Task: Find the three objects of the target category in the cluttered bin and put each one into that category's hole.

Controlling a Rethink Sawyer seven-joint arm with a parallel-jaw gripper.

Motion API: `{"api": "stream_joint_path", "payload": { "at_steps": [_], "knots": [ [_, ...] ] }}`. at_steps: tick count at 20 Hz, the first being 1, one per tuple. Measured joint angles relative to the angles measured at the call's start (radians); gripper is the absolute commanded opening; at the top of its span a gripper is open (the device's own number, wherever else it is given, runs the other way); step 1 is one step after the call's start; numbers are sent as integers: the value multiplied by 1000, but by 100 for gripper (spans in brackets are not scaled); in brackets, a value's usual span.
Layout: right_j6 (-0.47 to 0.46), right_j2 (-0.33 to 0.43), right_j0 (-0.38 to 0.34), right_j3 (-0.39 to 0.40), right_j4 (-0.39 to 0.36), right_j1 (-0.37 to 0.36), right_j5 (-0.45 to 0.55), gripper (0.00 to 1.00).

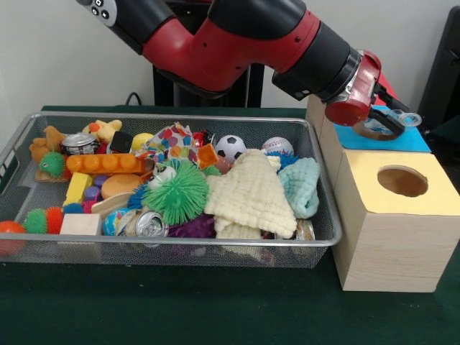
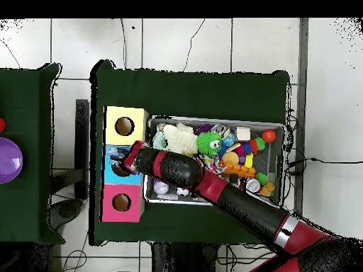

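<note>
The wire mesh bin (image 1: 21,140) is full of toys and cloths; in the overhead view (image 2: 278,127) it lies right of the boxes. My gripper (image 1: 390,122) hangs over the blue panel (image 1: 413,140) of the wooden box, right of the bin. It is shut on a small clear bottle (image 1: 407,117) with a pale blue tint. The blue panel's hole (image 1: 371,131) is mostly hidden under the gripper. In the overhead view the gripper (image 2: 120,167) covers part of the hole in the blue panel (image 2: 110,157). No other clear bottle shows in the bin.
The yellow-panelled hole (image 1: 402,181) is in the nearer box; the red-panelled hole (image 2: 121,202) shows only from overhead. The bin holds a silver can (image 1: 149,225), a green spiky ball (image 1: 180,192), a cream cloth (image 1: 251,194) and a small football (image 1: 230,146). A purple bowl (image 2: 8,159) sits on a side table.
</note>
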Motion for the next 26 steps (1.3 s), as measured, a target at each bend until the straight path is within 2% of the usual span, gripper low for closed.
{"api": "stream_joint_path", "payload": {
  "at_steps": [14, 23, 24, 26],
  "knots": [
    [0, 0, -40, 0, -117, 37, 23, 0],
    [0, 10, -51, 0, -141, 38, 45, 0],
    [0, 13, -51, 0, -144, 38, 49, 100],
    [0, 13, -51, 0, -145, 38, 48, 100]
  ]
}}
